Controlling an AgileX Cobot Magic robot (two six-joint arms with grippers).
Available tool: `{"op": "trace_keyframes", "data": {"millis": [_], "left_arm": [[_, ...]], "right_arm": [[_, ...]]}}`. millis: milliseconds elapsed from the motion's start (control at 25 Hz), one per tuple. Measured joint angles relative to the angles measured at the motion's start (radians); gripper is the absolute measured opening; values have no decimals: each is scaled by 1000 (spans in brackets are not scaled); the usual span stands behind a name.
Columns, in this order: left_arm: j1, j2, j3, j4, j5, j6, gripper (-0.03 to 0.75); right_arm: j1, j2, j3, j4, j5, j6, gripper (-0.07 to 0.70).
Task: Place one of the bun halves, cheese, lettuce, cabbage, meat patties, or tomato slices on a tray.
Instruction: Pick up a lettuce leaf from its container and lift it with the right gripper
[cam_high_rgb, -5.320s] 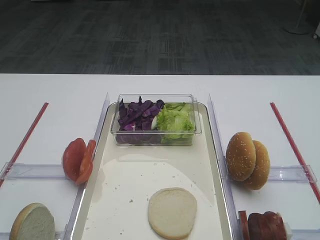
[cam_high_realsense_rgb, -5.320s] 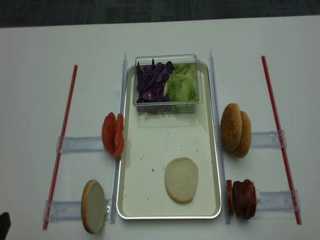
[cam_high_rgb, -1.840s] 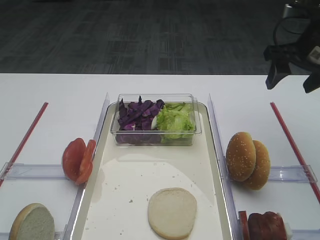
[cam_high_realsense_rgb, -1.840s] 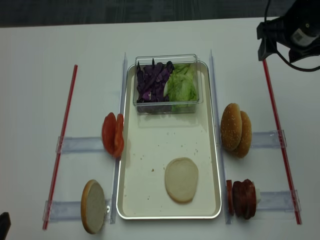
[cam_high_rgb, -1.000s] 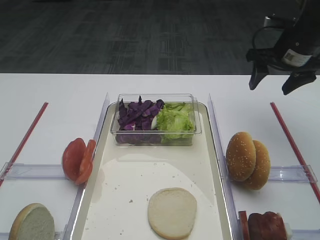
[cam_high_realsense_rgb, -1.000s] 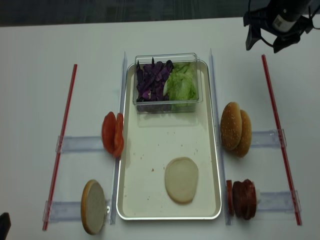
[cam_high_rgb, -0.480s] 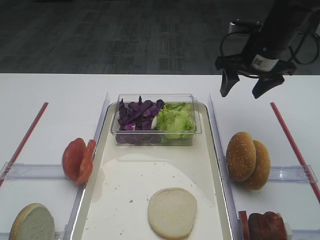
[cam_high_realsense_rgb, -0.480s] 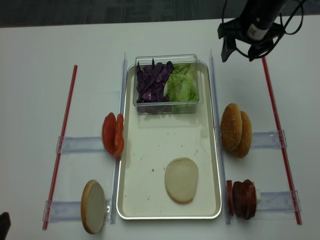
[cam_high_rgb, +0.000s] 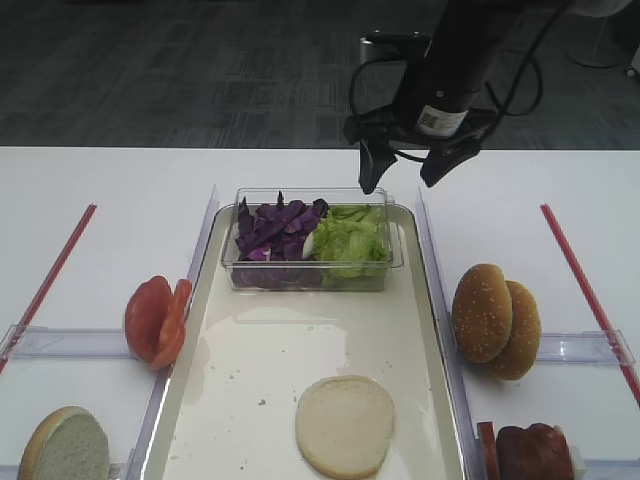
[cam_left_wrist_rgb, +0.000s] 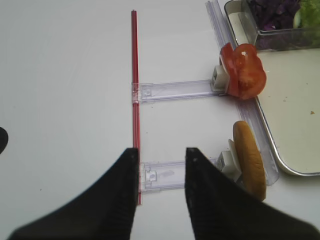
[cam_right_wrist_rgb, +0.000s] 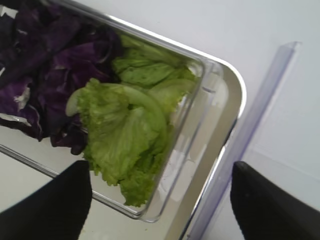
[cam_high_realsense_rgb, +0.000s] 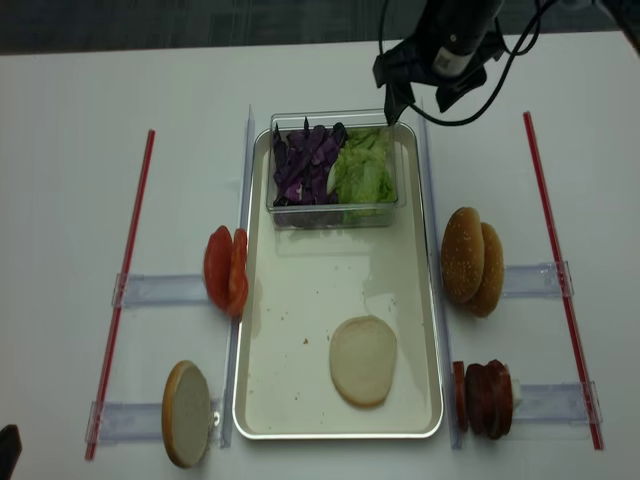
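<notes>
My right gripper (cam_high_rgb: 400, 180) hangs open over the back right corner of the clear tub (cam_high_rgb: 312, 277). Nothing sits between its fingers. In the right wrist view the lettuce (cam_right_wrist_rgb: 125, 130) lies just below the open jaws, beside the purple cabbage (cam_right_wrist_rgb: 45, 75). A pale bun half (cam_high_rgb: 344, 424) lies cut face up on the cream tray (cam_high_rgb: 250, 370). Tomato slices (cam_high_rgb: 157, 320) and another bun half (cam_high_rgb: 65, 450) stand left of the tray. Sesame bun halves (cam_high_rgb: 495, 320) and meat patties (cam_high_rgb: 530, 452) stand to its right. My left gripper (cam_left_wrist_rgb: 161, 155) is open over the bare table. Cheese is out of view.
Clear plastic rails (cam_high_rgb: 205, 240) run along both long sides of the tray, with short holder rails (cam_left_wrist_rgb: 175, 90) branching outward. Red strips (cam_high_rgb: 55, 270) lie on the table at the far left and the far right (cam_high_rgb: 585, 285).
My right arm has swung in from the far right and moved left to the tub's back right corner, jaws still open. The food and the left arm have not moved.
</notes>
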Motion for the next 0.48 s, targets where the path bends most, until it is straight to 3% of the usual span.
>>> {"op": "trace_keyframes", "data": {"millis": [200,480], "left_arm": [[0,0,0,0,0,0,223],[0,0,0,0,0,0,223]], "right_arm": [[86,49,-53,0,28,-23,589],[139,77,-62,-2,36,-25,589]]}}
